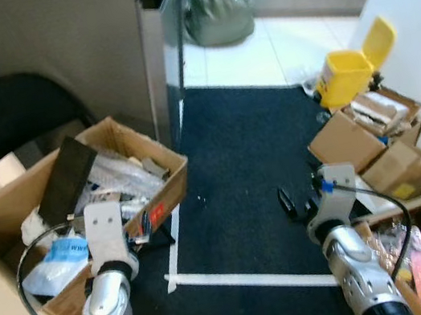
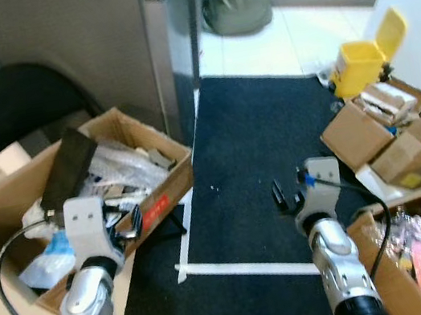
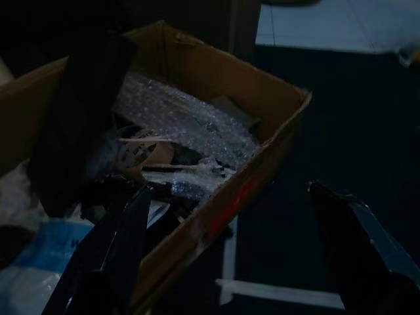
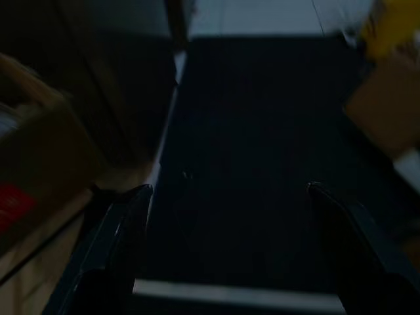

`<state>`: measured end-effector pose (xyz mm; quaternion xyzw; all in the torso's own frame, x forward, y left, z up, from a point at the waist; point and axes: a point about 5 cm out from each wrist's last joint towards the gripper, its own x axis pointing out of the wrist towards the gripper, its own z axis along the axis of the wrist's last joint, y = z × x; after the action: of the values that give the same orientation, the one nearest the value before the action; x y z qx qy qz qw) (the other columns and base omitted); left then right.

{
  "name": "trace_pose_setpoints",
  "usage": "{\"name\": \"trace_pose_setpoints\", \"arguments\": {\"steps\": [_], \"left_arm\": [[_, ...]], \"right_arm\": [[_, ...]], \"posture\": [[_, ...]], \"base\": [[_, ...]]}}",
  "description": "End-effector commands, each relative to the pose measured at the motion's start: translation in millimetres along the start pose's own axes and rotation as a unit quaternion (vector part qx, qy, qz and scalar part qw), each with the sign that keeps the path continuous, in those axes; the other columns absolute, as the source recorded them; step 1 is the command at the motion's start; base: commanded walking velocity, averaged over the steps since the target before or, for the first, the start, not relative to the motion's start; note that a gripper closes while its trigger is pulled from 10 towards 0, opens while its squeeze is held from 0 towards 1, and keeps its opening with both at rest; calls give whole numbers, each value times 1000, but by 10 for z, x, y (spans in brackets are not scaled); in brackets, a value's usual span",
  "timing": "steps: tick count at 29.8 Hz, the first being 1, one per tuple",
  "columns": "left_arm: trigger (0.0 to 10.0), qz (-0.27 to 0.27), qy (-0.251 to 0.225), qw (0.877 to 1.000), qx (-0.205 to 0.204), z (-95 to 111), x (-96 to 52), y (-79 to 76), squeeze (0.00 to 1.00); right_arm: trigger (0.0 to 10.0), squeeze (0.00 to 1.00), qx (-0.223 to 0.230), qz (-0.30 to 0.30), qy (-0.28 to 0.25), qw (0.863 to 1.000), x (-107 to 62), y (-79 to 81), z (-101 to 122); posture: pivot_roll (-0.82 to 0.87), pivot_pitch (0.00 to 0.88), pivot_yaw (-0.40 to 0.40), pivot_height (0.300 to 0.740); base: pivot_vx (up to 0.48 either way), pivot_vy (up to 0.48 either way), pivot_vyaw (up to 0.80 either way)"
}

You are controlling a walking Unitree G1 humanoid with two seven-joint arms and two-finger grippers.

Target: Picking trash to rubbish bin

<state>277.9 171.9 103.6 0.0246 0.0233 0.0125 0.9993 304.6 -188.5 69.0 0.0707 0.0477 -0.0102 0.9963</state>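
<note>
Left tool (image 3: 230, 249) wide open, empty, hovering at near edge of box (image 1: 168, 183) on left. Right tool (image 4: 226, 243) wide open, empty, over dark mat (image 1: 245, 168). Bubble wrap (image 3: 184, 121) in box: probably light, soft, slippery; pinch bunched fold. Yellow bin (image 1: 346, 72) far right.

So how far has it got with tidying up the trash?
Done: the cardboard box on its left already holds bubble wrap and other scraps. In hand: nothing; the left gripper hangs open over the box edge, the right gripper open over the dark mat. Left: the yellow bin ahead, not yet reached.
</note>
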Motion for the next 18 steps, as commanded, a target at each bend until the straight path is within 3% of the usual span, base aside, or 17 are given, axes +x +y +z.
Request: {"name": "trace_pose_setpoints", "arguments": {"steps": [1, 10, 13, 18], "left_arm": [[10000, -16, 7, 1000, 2, -33, -3, -64, 0], [10000, -53, 19, 998, 26, -41, 144, -102, 0], [10000, -59, 19, 998, 33, -42, 178, -88, 0], [10000, -55, 31, 998, 30, -72, 182, -75, 0]], "right_arm": [[10000, 0, -6, -26, 5, 1000, -46, -116, -52], [10000, 0, 5, -41, 15, 999, -112, -51, -202], [10000, 0, 23, -37, 20, 999, -140, -19, -258], [10000, 0, 12, -48, 37, 998, -196, -74, -346]], "posture": [[43, 136, -47, 740], [41, 121, 72, 740], [39, 120, 79, 740], [40, 134, 53, 740]], "base": [[0, 0, -800], [0, 0, -800], [0, 0, -800], [0, 0, -800]]}}
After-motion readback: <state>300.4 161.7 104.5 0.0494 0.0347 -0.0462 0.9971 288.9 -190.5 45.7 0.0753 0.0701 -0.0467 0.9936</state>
